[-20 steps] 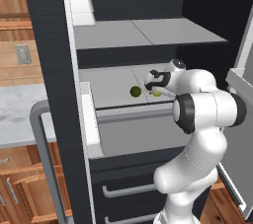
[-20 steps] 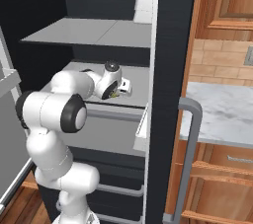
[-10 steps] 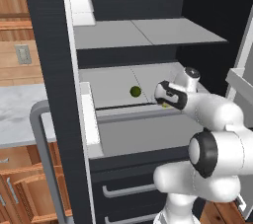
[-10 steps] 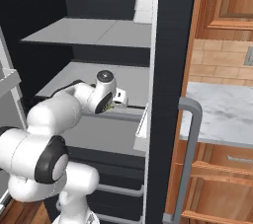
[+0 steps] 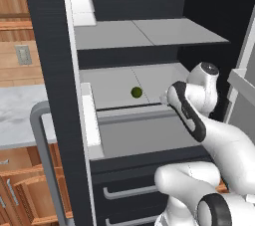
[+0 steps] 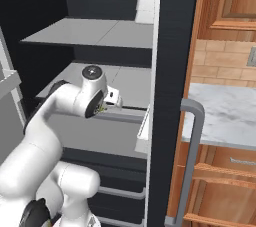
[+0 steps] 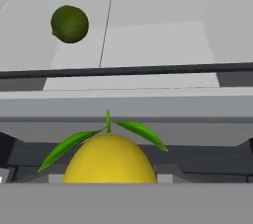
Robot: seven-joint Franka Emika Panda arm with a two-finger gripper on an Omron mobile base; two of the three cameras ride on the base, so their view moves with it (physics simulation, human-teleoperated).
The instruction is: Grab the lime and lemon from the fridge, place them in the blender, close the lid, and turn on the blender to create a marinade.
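Left base view: the white arm rises from the lower right and folds forward, its wrist at the open fridge (image 5: 50,46) beside the middle shelf (image 5: 114,83). The gripper is hidden behind the wrist. The lime (image 5: 136,92) sits alone on that pale grey shelf, apart from the arm. A white door bin (image 5: 92,120) and grey bar handle (image 5: 42,155) flank the opening; a marble counter and wooden cupboards lie to the left.

Right base view: the forearm reaches toward the same shelf; the hand (image 6: 111,100) is partly hidden and its jaws are hard to read.

Hand view: the lemon (image 7: 109,161), with green leaves, sits close against the camera, held off the shelf; the fingertips are hidden. The lime lies further back, upper left, on the shelf.
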